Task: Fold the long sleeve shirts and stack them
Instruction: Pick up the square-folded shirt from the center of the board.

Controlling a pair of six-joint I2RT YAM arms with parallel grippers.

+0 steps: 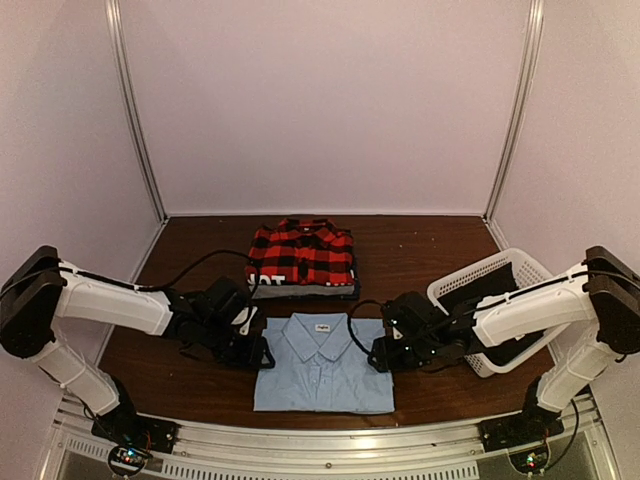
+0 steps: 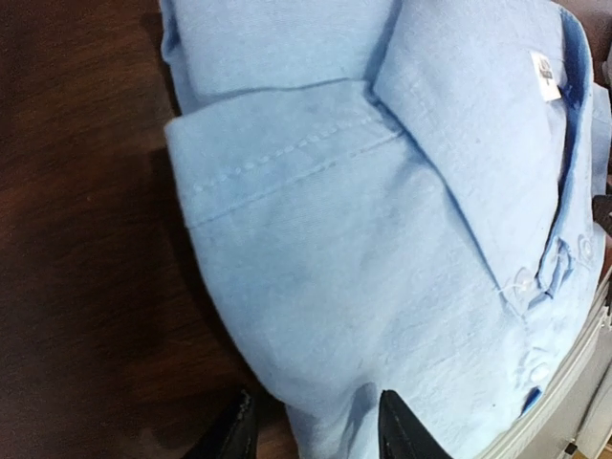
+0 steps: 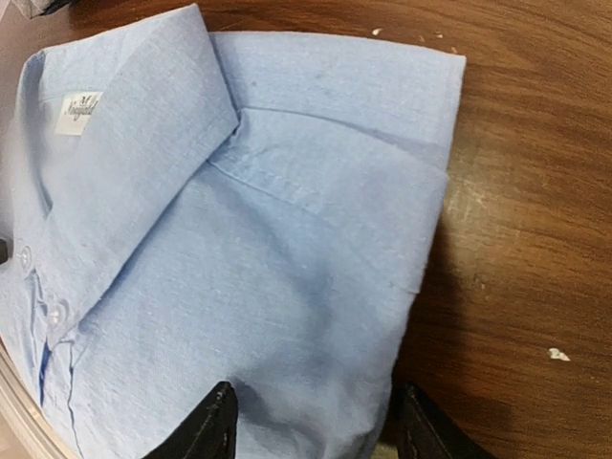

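The light blue long sleeve shirt (image 1: 322,365) lies folded, collar up, at the front middle of the table. The red-and-black plaid shirt (image 1: 302,252) lies folded just behind it. My left gripper (image 2: 320,430) is at the blue shirt's left edge (image 2: 316,287). Its jaws are closing on the folded edge, one finger beside the edge and one pressed into the top cloth. My right gripper (image 3: 320,430) straddles the right edge (image 3: 287,287), open: one finger rests on the cloth, the other stands off the edge over the wood.
A white mesh basket (image 1: 492,272) stands at the right, behind my right arm. The dark wood table (image 1: 420,250) is walled at the back and on both sides. A metal rail runs along the near edge.
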